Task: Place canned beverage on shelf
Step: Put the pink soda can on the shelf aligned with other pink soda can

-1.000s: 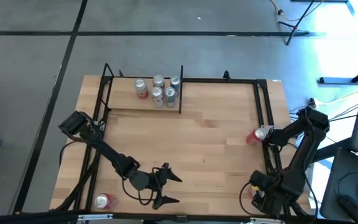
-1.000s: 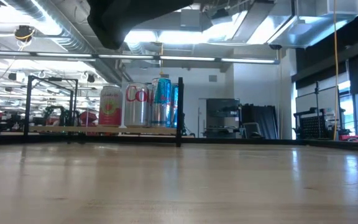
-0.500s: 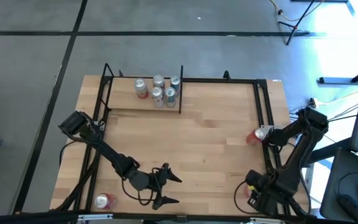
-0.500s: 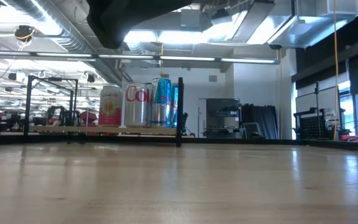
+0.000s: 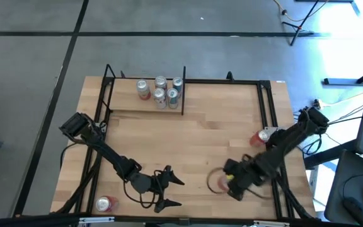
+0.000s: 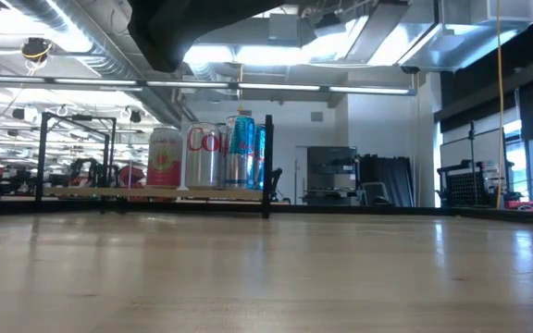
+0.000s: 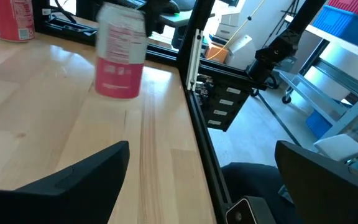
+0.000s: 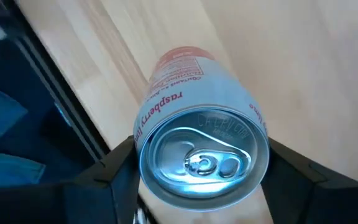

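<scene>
At the near left corner of the bench (image 5: 194, 135) one red can (image 5: 106, 203) stands upright, not in use now. Just right of it my left pincer (image 5: 172, 191) waits well above the wood with its two fingers spread wide and nothing between them; I think it is parked there so it does not block the other arm.

On the far left stands the shelf (image 5: 145, 103), a raised light plank inside thin black rods, and five cans (image 5: 160, 91) already stand close together on it. The left end of the plank has free room, so I judge a new can could go there.

Right of the middle, near the front, my right pincer (image 5: 227, 182) is clenched on a can (image 8: 202, 155), one finger on each side of its body, the silver top facing my wrist camera. In the view from above it shows only as a blur. It is well apart from the shelf.

At the right edge another red can (image 5: 261, 136) stands upright and waits.
</scene>
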`<move>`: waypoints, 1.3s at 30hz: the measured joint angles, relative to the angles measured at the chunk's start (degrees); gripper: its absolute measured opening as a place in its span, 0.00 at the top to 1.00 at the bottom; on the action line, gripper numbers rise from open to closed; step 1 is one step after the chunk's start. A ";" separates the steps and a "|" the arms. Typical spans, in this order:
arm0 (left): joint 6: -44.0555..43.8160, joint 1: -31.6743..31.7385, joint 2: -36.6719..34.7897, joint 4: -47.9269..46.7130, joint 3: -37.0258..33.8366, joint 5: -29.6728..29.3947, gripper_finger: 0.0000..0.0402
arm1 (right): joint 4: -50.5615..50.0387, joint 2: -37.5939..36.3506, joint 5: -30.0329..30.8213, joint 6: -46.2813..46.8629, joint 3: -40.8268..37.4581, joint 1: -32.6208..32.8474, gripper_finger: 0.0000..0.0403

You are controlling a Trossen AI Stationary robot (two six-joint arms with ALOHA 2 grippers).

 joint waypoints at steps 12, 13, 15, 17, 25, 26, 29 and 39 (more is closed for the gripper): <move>-0.02 0.00 0.00 -0.04 0.00 0.00 0.04 | -2.21 8.68 -4.17 -21.68 7.83 -20.20 0.40; -0.02 0.00 0.00 -0.04 0.00 0.00 0.04 | -2.16 9.79 -4.65 -22.92 8.44 -21.10 0.40; -0.02 -0.01 0.00 -0.04 0.00 0.09 0.04 | -2.13 11.71 -5.13 -24.82 9.52 -22.31 0.40; 0.00 -0.21 0.00 -0.05 0.00 0.11 0.04 | -1.99 13.25 -5.06 -25.98 10.53 -22.83 0.40; 0.02 -0.58 0.00 -0.15 0.00 0.12 0.04 | -1.13 14.91 -4.58 -27.29 11.01 -22.86 0.31; 0.02 -0.57 0.00 -0.15 0.00 0.09 0.04 | -0.66 14.93 -4.58 -27.29 10.99 -22.86 0.28; 0.02 -0.57 0.00 -0.13 0.00 -0.09 0.04 | -0.28 14.95 -4.58 -27.87 10.99 -22.89 0.18; 0.04 -0.58 0.00 -1.59 0.00 -5.82 0.04 | -0.85 11.03 -2.62 -31.18 10.95 -21.97 0.04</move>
